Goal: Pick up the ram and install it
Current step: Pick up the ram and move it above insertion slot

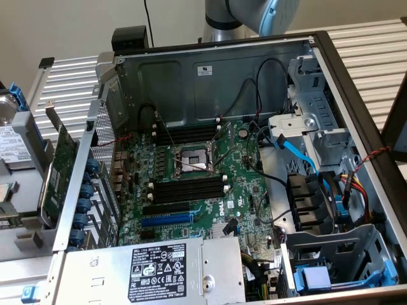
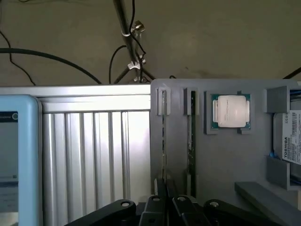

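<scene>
Fingers [image 2: 162,192] look drawn right together with nothing pinched between them, as far as I can make out. Straight out past the tips is the ram [image 2: 163,136], standing on its long edge in a narrow slot of a grey holder tray [image 2: 221,160], so you're looking at its thin top edge. A second stick [image 2: 192,136] sits one slot over, then a CPU [image 2: 230,110] and a hard drive [image 2: 292,141] beyond that. The slatted tabletop [image 2: 94,155] is off to the fingers' other side.

Handling-wise I'd guess it's light, stiff and pretty fragile. I'd pinch the flat faces near the middle of the top edge, staying off the contacts, and keep it square. The open PC case [image 1: 216,76] with its memory slots [image 1: 187,189] is well away from the fingers.
</scene>
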`<act>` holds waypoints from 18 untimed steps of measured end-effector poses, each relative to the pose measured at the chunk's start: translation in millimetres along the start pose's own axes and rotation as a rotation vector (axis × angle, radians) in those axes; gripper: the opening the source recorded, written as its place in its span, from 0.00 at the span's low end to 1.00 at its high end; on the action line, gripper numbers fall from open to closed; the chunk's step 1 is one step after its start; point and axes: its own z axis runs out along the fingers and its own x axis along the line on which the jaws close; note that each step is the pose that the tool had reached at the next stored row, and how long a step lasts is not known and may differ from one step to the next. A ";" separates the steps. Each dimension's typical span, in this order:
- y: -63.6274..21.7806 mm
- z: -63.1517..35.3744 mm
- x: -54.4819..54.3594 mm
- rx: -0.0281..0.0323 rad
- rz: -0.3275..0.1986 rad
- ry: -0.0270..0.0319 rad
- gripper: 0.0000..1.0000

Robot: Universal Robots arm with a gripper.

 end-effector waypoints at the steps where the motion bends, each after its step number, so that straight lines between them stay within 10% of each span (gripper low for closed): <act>1: -2.8 -4.6 0.5 -0.0004 0.000 0.0001 0.12; 18: -66.2 -78.1 5.9 -0.0035 0.000 0.0001 0.12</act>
